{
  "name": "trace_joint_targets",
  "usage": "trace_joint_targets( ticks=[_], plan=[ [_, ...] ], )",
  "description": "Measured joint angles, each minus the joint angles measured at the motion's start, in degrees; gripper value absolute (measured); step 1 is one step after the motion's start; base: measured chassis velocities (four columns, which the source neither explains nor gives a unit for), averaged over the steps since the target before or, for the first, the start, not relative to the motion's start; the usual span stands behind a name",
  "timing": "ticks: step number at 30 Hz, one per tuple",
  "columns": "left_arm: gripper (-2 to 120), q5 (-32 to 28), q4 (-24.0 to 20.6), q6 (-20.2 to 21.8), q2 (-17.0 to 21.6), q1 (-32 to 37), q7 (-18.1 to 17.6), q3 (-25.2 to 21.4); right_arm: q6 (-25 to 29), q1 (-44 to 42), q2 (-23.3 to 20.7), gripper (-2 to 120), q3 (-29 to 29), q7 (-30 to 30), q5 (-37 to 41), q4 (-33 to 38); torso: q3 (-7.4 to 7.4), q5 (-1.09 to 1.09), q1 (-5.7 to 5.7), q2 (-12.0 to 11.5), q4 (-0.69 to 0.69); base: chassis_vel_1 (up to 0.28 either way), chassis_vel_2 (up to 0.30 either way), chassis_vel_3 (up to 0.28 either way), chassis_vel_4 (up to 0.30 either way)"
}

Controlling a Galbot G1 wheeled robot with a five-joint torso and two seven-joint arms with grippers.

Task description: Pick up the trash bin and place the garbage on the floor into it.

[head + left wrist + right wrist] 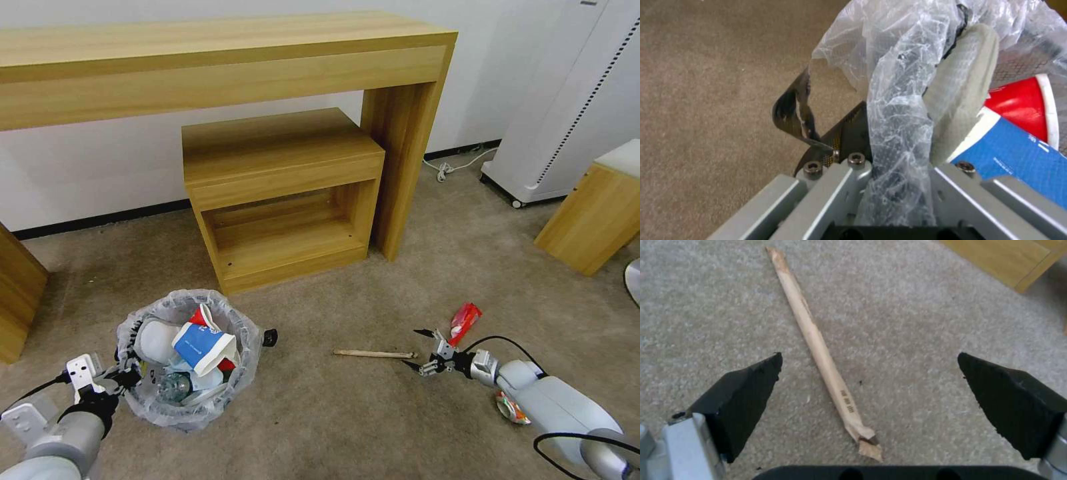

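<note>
The left claw [123, 375] is clenched on the bagged rim of the trash bin [189, 358], which hangs above the beige floor [320, 413] before the low wooden shelf [283, 193], already holding a white slipper [962, 90] and a red and blue paper cup [203, 340]. The right claw [415, 348] hangs spread wide just over the near end of the long paper wrapper lying flat on the carpet. A red wrapper [464, 321] lies just beyond that arm and a can [512, 408] beside it.

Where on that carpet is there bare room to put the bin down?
Bare carpet lies between the trash bin and the long paper wrapper, in front of the low shelf unit. It is crowded on the right: the right gripper, a red wrapper and a can.
</note>
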Motion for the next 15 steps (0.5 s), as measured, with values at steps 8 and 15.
trace_joint_targets(
  ticks=[8, 15],
  plan=[
    [1, -0.17, -0.07, -0.01, 0.12, 0.07, -0.06, -0.01, 0.2, 0.1, 1.52, 100, 0.41, -0.01, -1.1, -1.55, 0.0, 0.01, 0.0, 0.0, 0.0, 0.0, 0.0, 0.0, 0.0],
    [1, -0.29, -0.11, -0.05, -0.05, 0.54, -0.08, -0.34, 0.29, 0.32, 2.85, 100, 0.72, 0.07, -1.84, -2.98, 0.0, 0.0, 0.0, 0.0, 0.01, 0.0, 0.0, 0.0, 0.0]
  ],
)
